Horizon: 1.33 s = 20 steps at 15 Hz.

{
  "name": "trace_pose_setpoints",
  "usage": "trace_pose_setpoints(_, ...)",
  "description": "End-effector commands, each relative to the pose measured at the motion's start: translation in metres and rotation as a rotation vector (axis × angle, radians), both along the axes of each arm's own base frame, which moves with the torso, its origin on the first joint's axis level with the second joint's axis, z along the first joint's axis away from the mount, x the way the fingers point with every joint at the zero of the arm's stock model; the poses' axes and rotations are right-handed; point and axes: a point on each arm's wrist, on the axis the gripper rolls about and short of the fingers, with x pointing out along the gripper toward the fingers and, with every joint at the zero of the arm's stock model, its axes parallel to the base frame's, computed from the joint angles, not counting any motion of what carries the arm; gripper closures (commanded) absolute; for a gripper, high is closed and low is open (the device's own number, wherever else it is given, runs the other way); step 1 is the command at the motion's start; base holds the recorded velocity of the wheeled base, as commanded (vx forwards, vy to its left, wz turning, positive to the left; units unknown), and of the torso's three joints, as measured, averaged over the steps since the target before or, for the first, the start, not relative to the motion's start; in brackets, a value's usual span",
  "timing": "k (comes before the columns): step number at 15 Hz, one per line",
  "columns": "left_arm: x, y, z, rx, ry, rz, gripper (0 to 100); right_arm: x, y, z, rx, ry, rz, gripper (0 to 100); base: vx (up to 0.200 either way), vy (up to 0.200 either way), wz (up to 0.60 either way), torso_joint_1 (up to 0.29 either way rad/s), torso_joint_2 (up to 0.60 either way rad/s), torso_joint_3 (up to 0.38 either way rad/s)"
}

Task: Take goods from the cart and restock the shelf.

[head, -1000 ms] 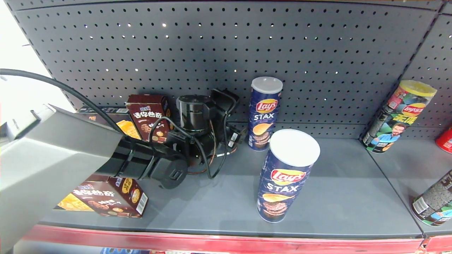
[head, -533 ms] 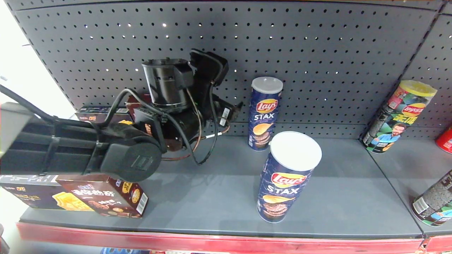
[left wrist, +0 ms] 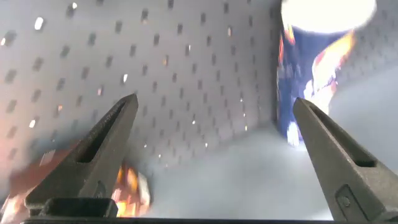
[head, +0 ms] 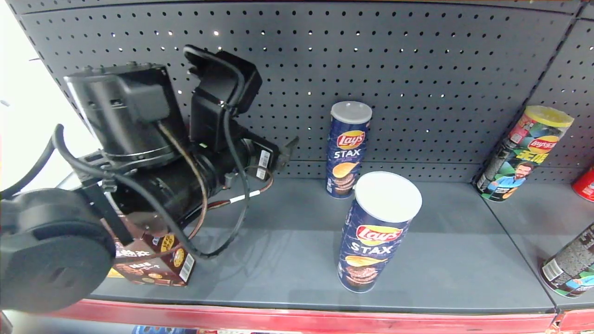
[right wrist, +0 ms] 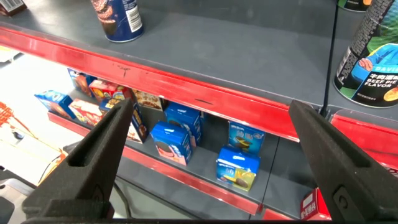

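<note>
Head view first: the grey shelf [head: 287,260] has a pegboard [head: 417,69] behind it and a red strip [head: 325,320] along its front edge. Two blue chip cans stand upright mid-shelf, the back chip can [head: 349,148] right up against the pegboard and the front chip can [head: 377,232] nearer the edge, close to each other but not touching. A brown cookie box [head: 160,266] lies at the front left, partly hidden by the left arm [head: 185,171]. That arm hangs above the left part of the shelf with the left gripper [head: 287,146] pointing toward the back chip can, a bit short of it. Off to the right a green can [head: 524,153] stands upright by the pegboard, and a dark can [head: 568,266] sits at the far right front.

Left wrist view: fingers spread wide with nothing between them, just pegboard and bare shelf. A blue chip can stands beyond one fingertip, and there's a brownish blur by the other, too smeared to call.

Right wrist view: the right gripper [right wrist: 211,106] is spread wide too, holding nothing, out in front of the red strip. Small blue boxes [right wrist: 177,134] sit on a lower shelf [right wrist: 186,180].
</note>
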Motion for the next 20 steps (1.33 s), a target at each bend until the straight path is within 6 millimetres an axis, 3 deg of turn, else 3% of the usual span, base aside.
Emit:
trace_pose_setpoints(1,-0.026,0.022,0.004,-0.034,-0.04,0.004,0,0.0,0.0,0.0,0.0,0.002,0.001,0,0.0,0.0,0.0,0.0,0.0,0.0)
trace_pose_setpoints(7,-0.033,0.028,-0.001,-0.086,-0.049,-0.007,0,0.0,0.001,0.001,-0.009,-0.005,-0.051,0,0.0,0.0,0.0,0.0,0.0,0.0)
trace_pose_setpoints(8,-0.033,0.028,0.0,-0.088,-0.052,-0.008,0,-0.007,-0.002,0.023,0.027,-0.077,-0.073,0,0.0,0.0,0.0,0.0,0.0,0.0)
trace_pose_setpoints(9,-0.033,0.028,-0.001,-0.086,-0.049,-0.008,0,-0.011,-0.003,0.063,0.064,-0.107,-0.084,0,0.0,0.0,0.0,0.0,0.0,0.0)
trace_pose_setpoints(10,-0.033,0.029,-0.002,-0.092,-0.043,-0.009,0,0.006,0.003,0.119,0.123,0.002,-0.077,0,0.0,0.0,0.0,0.0,0.0,0.0)
trace_pose_setpoints(11,-0.033,0.029,-0.002,-0.103,-0.037,-0.016,0,0.007,0.004,0.138,0.123,-0.012,-0.048,0,0.0,0.0,0.0,0.0,0.0,0.0)
trace_pose_setpoints(12,-0.033,0.029,-0.002,-0.106,-0.039,-0.018,0,0.014,0.007,0.144,0.108,0.01,-0.006,0,0.0,0.0,0.0,0.0,0.0,0.0)
trace_pose_setpoints(16,-0.033,0.029,-0.003,-0.137,-0.023,-0.018,0,0.066,0.03,0.133,-0.132,0.203,0.174,0,0.0,0.0,0.0,0.0,0.0,0.0)
trace_pose_setpoints(20,-0.037,0.033,-0.01,-0.131,-0.001,-0.016,0,0.095,0.048,0.119,-0.241,0.333,0.239,0,0.0,0.0,0.0,0.0,0.0,0.0)
